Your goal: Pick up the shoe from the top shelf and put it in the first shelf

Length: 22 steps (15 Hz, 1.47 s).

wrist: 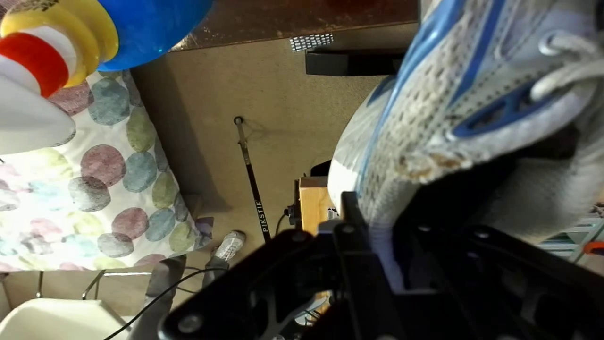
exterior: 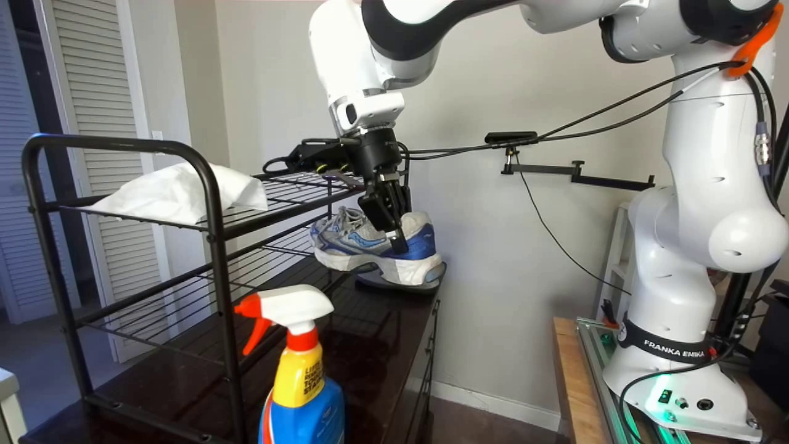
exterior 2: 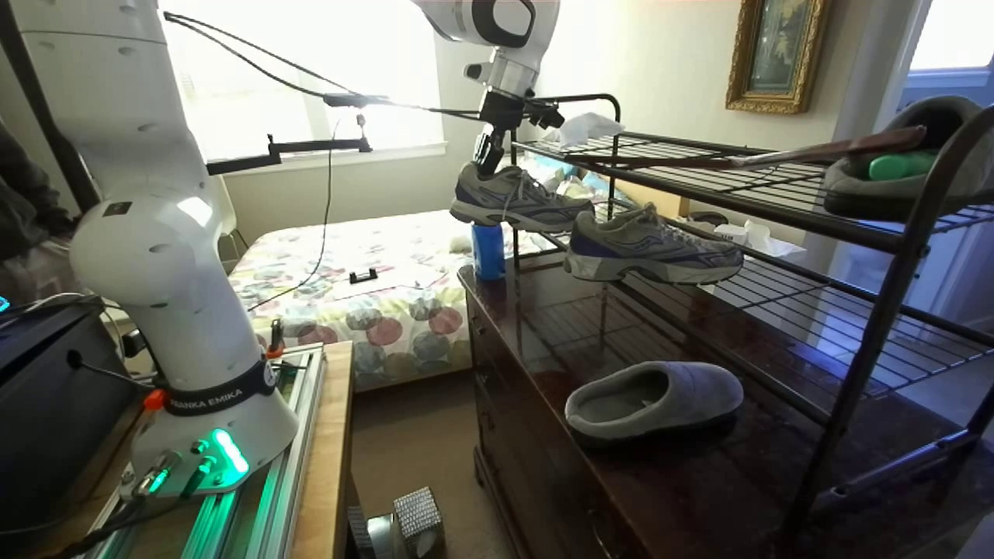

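Observation:
The shoe, a grey lace-up sneaker with blue trim [exterior: 370, 246], hangs in my gripper; it also shows in an exterior view [exterior 2: 520, 200] and fills the right of the wrist view [wrist: 439, 118]. My gripper [exterior: 397, 237] is shut on the shoe's heel-side collar, one finger outside, the other inside the opening [wrist: 382, 226]. The shoe is off the top shelf [exterior 2: 776, 211], above the dresser, near the rack's end. A similar sneaker [exterior 2: 652, 248] rests at the edge of the lower wire tier [exterior 2: 823, 334]. Whether the two sneakers touch is unclear.
A spray bottle [exterior: 302, 370] stands on the dresser [exterior 2: 536, 334]. A grey slipper [exterior 2: 660, 396] lies on the dresser. On the top shelf are a white bag [exterior: 179, 191], a long wooden stick [exterior 2: 839, 147] and another slipper [exterior 2: 846, 186] holding something green.

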{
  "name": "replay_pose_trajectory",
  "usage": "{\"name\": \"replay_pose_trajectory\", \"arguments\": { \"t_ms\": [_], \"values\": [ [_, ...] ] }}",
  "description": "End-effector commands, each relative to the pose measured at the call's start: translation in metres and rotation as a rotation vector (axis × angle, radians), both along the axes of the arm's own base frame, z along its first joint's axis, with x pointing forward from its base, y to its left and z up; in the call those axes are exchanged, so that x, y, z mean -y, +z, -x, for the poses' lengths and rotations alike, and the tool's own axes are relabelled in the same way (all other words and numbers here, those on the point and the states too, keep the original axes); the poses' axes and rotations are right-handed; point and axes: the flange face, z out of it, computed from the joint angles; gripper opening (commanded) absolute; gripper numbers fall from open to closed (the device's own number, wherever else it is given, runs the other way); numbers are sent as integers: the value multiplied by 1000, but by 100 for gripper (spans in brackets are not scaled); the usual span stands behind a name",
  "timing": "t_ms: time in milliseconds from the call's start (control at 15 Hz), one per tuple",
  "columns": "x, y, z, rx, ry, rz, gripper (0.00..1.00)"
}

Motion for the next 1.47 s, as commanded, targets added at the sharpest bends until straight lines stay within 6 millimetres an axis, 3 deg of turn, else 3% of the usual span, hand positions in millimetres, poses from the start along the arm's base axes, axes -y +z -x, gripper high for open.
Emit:
{"name": "replay_pose_trajectory", "arguments": {
  "t_ms": [0, 67, 133, 1400],
  "values": [
    [-1, -1, -1, -4, 0, 1, 13],
    [-1, -3, -1, -8, 1, 2, 13],
    [1, -4, -4, 9, -1, 8, 3],
    [12, -2, -51, 249, 33, 40, 3]
  ]
}}
